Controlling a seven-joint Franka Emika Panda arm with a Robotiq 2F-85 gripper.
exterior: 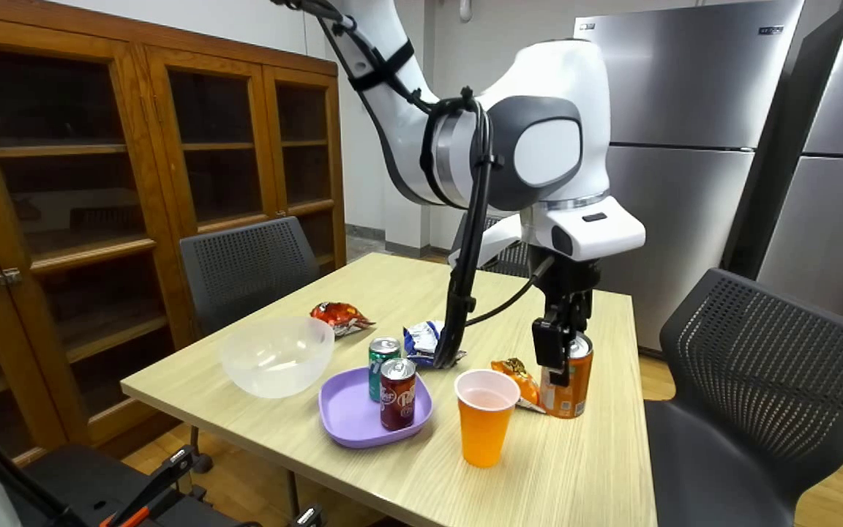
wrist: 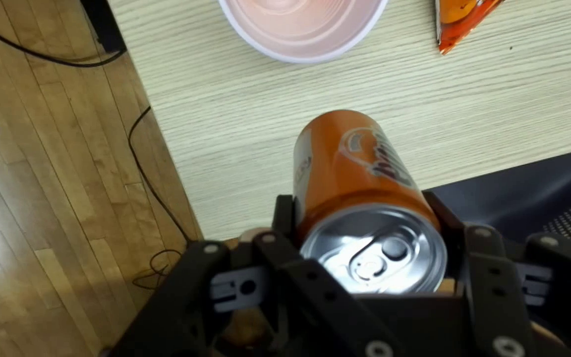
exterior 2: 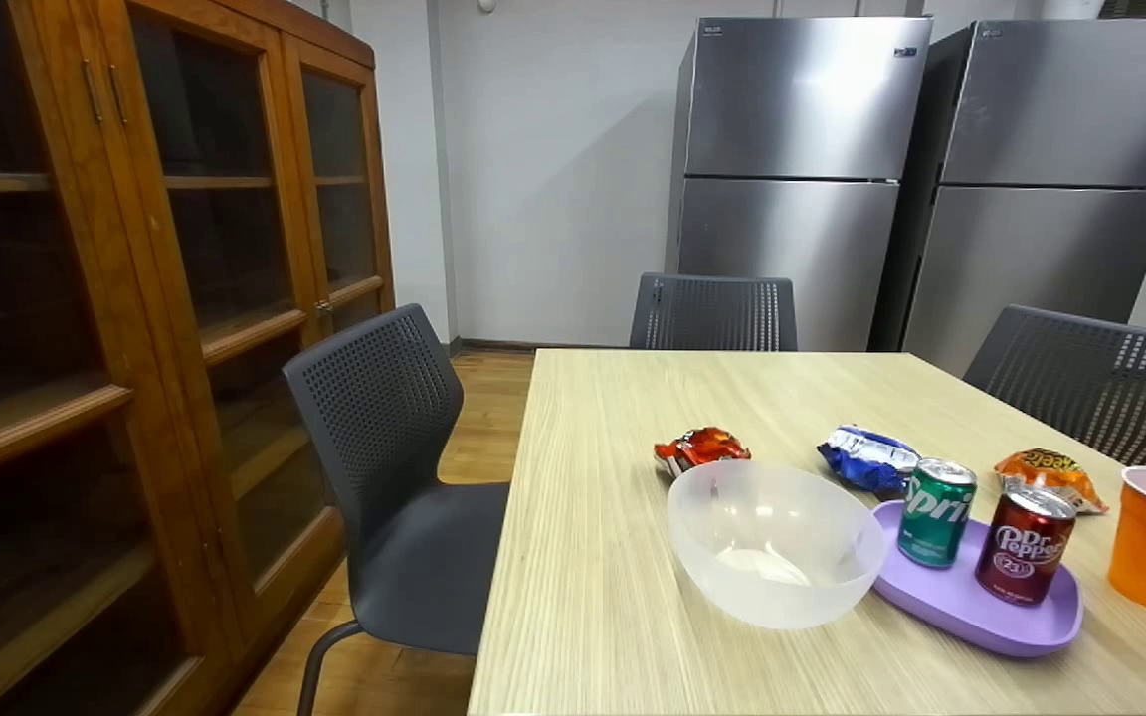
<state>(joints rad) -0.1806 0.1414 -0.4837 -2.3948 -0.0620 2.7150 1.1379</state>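
Robotiq gripper (wrist: 363, 215), its jaws partly spread, clasps an orange soda can (wrist: 357, 171) by opposite sides near the lid. The can is roughly upright at the light wood table (exterior: 590, 476); whether its base touches the surface cannot be told. Near it are an orange plastic cup (exterior: 488, 430) and an orange snack packet (exterior: 518, 379). Farther off, a purple plate (exterior: 339, 413) bears a Sprite can (exterior 2: 934, 522) and a Dr Pepper can (exterior 2: 1024, 549), with a translucent bowl (exterior: 271, 369), a blue packet (exterior: 421, 340) and a red packet (exterior: 339, 316) around it.
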